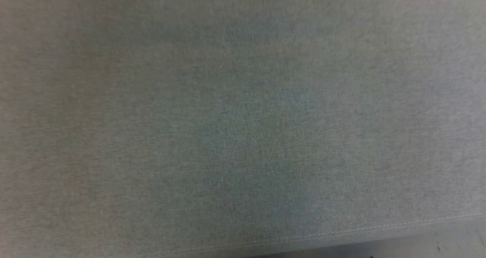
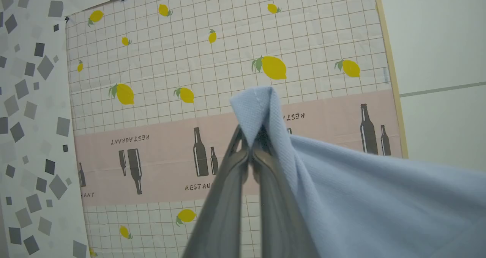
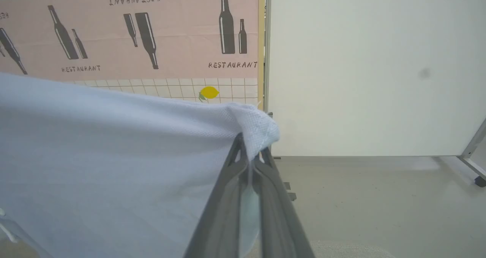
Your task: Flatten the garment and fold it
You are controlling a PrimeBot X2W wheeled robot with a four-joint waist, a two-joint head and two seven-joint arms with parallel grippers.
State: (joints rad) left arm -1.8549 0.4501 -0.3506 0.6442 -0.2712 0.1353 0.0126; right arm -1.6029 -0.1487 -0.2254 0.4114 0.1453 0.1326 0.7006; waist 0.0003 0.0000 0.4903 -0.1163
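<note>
The garment (image 1: 243, 121), a light blue knit cloth, hangs very close in front of the head camera, its stitched hem running along the bottom right. In the left wrist view my left gripper (image 2: 250, 146) is shut on a folded corner of the garment (image 2: 379, 201), which stretches away to the right above the table. In the right wrist view my right gripper (image 3: 252, 153) is shut on another bunched corner of the garment (image 3: 114, 155), which spreads taut to the left. Collar and logo are hidden.
A tablecloth (image 2: 171, 79) printed with lemons, bottles and a grid hangs upright beyond the grippers. A grey-speckled surface (image 2: 34, 98) lies beside it. A white panel (image 3: 360, 72) on a wheeled frame stands past the table's edge, over grey floor (image 3: 379, 205).
</note>
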